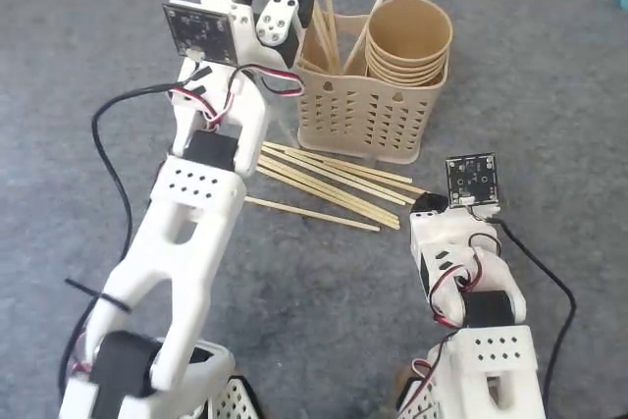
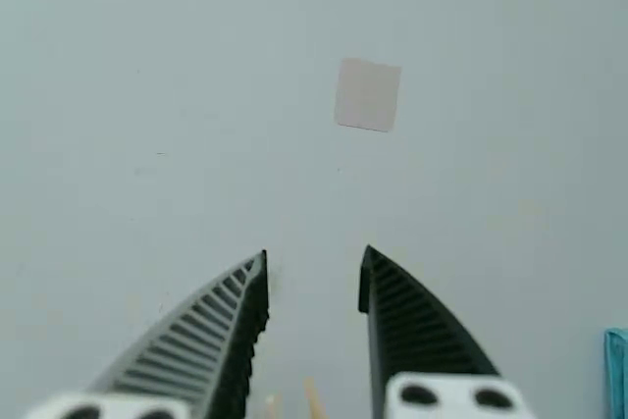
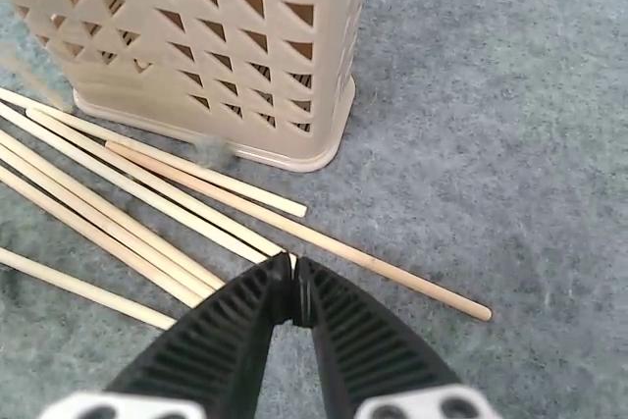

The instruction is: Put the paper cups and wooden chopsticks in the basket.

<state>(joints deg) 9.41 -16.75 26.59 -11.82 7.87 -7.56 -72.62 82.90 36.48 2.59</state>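
Loose wooden chopsticks (image 3: 147, 205) lie on the grey counter (image 3: 491, 144) just beyond the right jaws, their length crossing the tips. Those jaws are closed and look empty. The left jaws, parted and empty, hang raised beside the basket (image 1: 368, 115), which holds stacked paper cups (image 1: 407, 41).

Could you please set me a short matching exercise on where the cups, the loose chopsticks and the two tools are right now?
Things:
1. paper cups
2. loose chopsticks
3. left tool
4. right tool

States:
A. shut, low by the loose chopsticks
B. stacked inside the basket
C. open, raised beside the basket's top
D. lying flat in front of the basket

Pairs: 1-B, 2-D, 3-C, 4-A
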